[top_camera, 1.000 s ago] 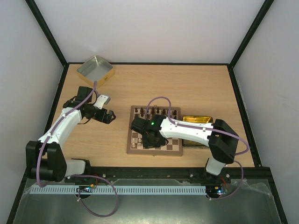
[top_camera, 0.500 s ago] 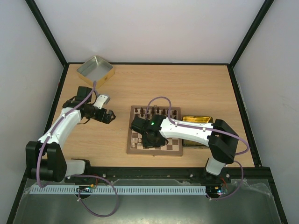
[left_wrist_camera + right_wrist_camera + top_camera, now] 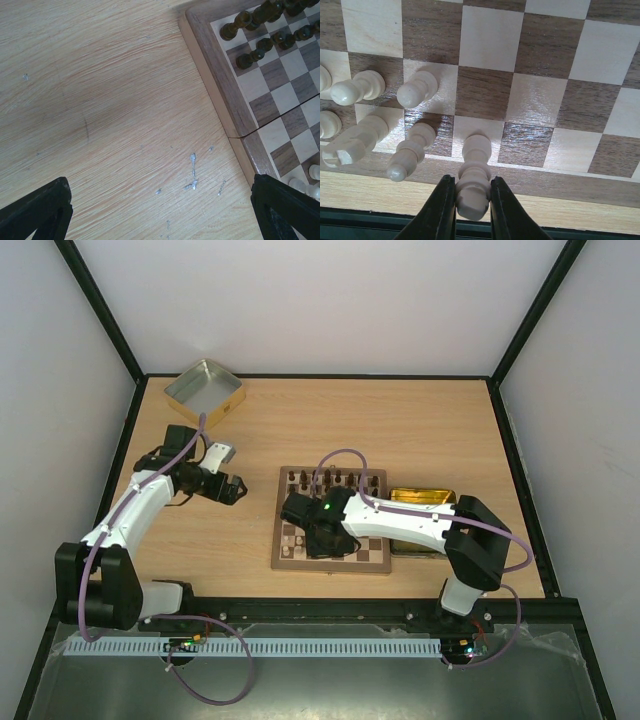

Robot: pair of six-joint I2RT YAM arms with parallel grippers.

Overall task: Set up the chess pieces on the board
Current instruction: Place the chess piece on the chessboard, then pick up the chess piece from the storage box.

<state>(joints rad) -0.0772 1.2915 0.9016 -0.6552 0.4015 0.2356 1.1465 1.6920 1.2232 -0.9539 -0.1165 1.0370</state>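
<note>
The board [image 3: 378, 562] lies mid-table, with dark chess pieces [image 3: 336, 478] along its far rows. My right gripper [image 3: 471, 200] is shut on a cream piece [image 3: 479, 150] whose base stands on a pale square in the board's [image 3: 530, 100] near row. Other cream pieces [image 3: 416, 89] stand or lean to its left. In the top view the right gripper [image 3: 318, 540] is over the board's near left part. My left gripper [image 3: 232, 490] is open and empty above bare table, left of the board [image 3: 215, 85]. Dark pieces [image 3: 250, 45] and cream pieces [image 3: 312, 175] show at its edge.
A shallow silver tin tray [image 3: 205, 390] stands at the back left. A gold tin [image 3: 420, 497] lies against the board's right side, partly under my right arm. Black rails frame the table. Small grey marks [image 3: 193, 172] spot the wood.
My right gripper has shifted very slightly over the board's near left part. The left arm has not moved.
</note>
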